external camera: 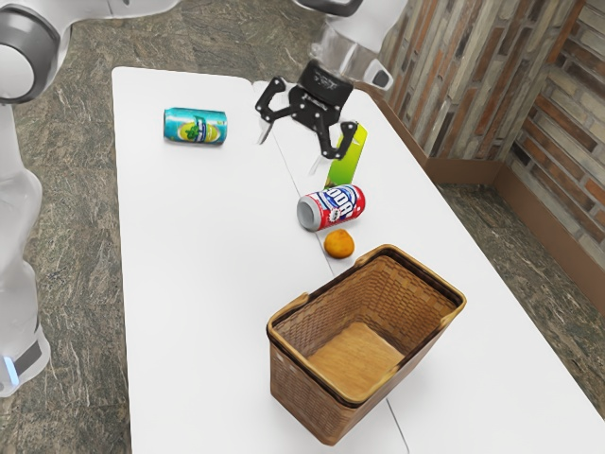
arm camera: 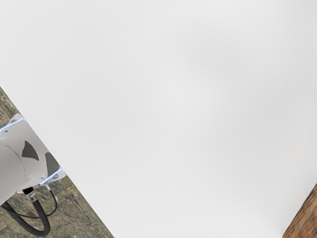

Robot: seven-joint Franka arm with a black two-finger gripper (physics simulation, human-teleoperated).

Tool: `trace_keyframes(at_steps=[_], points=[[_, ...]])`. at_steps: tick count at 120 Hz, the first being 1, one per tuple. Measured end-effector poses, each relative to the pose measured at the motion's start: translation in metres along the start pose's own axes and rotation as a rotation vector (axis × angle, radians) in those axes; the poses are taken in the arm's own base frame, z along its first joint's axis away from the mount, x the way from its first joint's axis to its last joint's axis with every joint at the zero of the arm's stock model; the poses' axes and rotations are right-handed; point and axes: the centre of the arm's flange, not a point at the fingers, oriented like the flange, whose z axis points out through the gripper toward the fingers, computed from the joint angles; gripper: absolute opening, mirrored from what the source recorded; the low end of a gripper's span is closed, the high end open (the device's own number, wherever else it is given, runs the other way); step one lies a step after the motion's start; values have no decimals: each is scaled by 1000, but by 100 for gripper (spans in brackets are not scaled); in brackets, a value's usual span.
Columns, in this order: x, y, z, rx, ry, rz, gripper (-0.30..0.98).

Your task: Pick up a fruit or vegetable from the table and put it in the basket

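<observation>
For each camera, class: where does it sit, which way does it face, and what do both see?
Exterior view: sits at the arm's side, looking down over the table; shows the arm and open gripper.
Wrist view: sits on the hand, facing the tabletop; shows the arm's lower part.
Shared: table, floor and the arm's lower part.

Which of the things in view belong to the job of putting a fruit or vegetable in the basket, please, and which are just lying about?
Part of the job:
- orange fruit, on the table beside the red can
- wicker basket
- gripper, open above the table

Just lying about:
- red soda can
- teal can
- green item
</observation>
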Motion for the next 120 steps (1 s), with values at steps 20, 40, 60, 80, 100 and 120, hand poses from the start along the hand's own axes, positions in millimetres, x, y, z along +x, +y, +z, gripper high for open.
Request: trace_keyframes(at_steps=[20, 40, 60, 80, 100, 120], points=[[8, -2, -15, -100, 16, -285, 69], [3, 12, -15, -130, 17, -468, 69], [39, 24, -4, -110, 24, -620, 69], [79, 15, -2, -90, 155, -537, 69], [120, 19, 1, -93, 239, -350, 69], [114, 37, 7, -89, 283, -144, 69]])
